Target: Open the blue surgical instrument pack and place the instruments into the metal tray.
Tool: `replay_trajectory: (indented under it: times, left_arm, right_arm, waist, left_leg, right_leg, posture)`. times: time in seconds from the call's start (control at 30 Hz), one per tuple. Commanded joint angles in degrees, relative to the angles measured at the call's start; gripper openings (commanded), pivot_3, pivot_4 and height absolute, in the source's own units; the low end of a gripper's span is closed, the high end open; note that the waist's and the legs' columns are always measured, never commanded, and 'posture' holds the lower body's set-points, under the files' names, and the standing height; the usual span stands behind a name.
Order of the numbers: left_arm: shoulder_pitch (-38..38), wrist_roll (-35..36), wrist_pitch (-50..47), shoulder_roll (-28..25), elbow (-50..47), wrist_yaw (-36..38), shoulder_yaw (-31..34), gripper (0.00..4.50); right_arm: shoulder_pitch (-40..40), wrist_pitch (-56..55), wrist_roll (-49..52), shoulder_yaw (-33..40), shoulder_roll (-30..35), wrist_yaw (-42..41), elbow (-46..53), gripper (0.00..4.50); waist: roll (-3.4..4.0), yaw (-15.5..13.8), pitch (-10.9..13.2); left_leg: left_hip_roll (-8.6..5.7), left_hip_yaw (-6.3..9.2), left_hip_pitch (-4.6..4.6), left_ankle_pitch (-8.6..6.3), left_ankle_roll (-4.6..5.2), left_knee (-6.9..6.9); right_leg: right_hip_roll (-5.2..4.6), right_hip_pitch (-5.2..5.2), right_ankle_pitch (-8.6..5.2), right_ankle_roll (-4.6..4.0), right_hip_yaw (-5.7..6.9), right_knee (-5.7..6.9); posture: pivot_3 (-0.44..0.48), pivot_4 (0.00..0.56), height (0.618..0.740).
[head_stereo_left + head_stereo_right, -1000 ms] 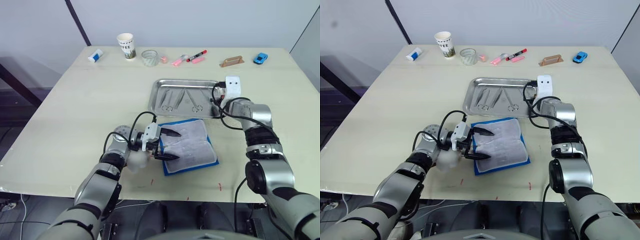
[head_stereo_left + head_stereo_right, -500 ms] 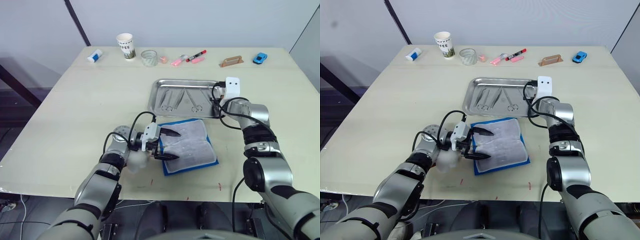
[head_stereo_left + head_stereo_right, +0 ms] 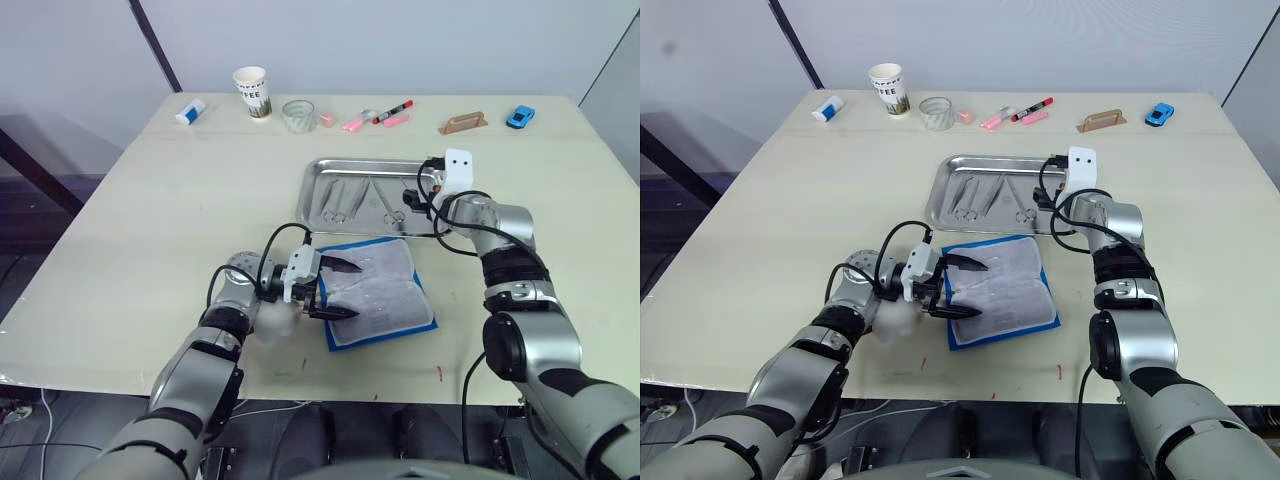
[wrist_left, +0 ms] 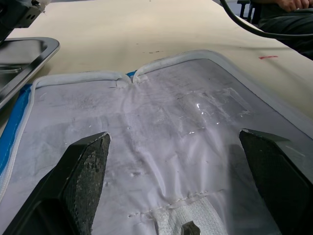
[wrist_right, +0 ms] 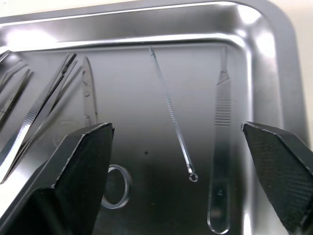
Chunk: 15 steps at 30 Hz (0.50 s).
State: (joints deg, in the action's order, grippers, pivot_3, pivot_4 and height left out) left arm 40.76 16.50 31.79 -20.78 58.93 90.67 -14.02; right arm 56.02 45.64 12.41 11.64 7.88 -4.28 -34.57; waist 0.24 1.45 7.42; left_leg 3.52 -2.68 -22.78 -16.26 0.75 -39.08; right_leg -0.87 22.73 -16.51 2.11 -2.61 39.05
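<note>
The blue surgical instrument pack (image 3: 378,295) lies unfolded on the table, pale lining (image 4: 171,98) up, just in front of the metal tray (image 3: 306,200). My left gripper (image 3: 335,290) hangs open at the pack's left edge, both fingers (image 4: 83,166) spread wide over the lining with nothing between them. My right gripper (image 3: 415,200) hovers open over the tray's right end. Beneath it on the tray floor lie several instruments (image 3: 340,200): a flat scalpel handle (image 5: 220,147), a thin probe (image 5: 172,117), ring-handled scissors (image 5: 90,93) and forceps (image 5: 34,117).
Along the table's far edge stand a paper cup (image 3: 252,92), a small glass bowl (image 3: 299,115), pink and red markers (image 3: 385,115), a wooden block (image 3: 463,123), a blue toy car (image 3: 520,117) and a white tube (image 3: 190,110).
My right gripper has shifted a little left, further over the tray's right end, and its fingers have come apart. The left gripper and the pack have stayed put.
</note>
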Motion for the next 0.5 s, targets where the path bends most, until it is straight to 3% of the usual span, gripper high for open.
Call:
replay_trajectory:
  times: [0.03,0.27,0.5]
  left_arm:
    - [-2.7,-2.6,-1.3,-0.8,2.3,1.8,-1.2,4.50]
    - [-3.0,0.1,-3.1,-1.2,0.1,1.8,-1.0,4.50]
    - [-4.3,7.5,-9.1,-3.5,-8.0,1.8,-0.3,4.50]
  right_arm:
    - [0.2,-1.2,0.3,-0.9,1.2,-1.6,5.8,4.41]
    - [-3.0,-1.1,1.8,-1.9,2.7,-6.2,15.6,4.41]
    - [-10.8,-5.0,6.8,-1.5,5.2,-15.6,29.1,4.41]
  waist:
    - [0.01,0.1,0.0]
    - [0.01,0.4,0.0]
    - [-0.14,0.8,0.2]
  left_leg:
    - [0.00,0.01,0.00,0.00,0.00,0.00]
    - [0.00,0.03,-0.02,0.00,0.00,0.03]
    - [0.04,0.09,-0.15,0.00,0.00,0.18]
  right_leg:
    - [0.00,0.00,0.00,0.00,0.00,0.00]
    - [0.00,0.01,0.00,0.00,0.01,-0.02]
    - [0.01,0.15,0.00,0.01,-0.03,-0.12]
  posture:
    - [0.000,0.150,0.718]
    - [0.000,0.150,0.718]
    - [0.000,0.150,0.718]
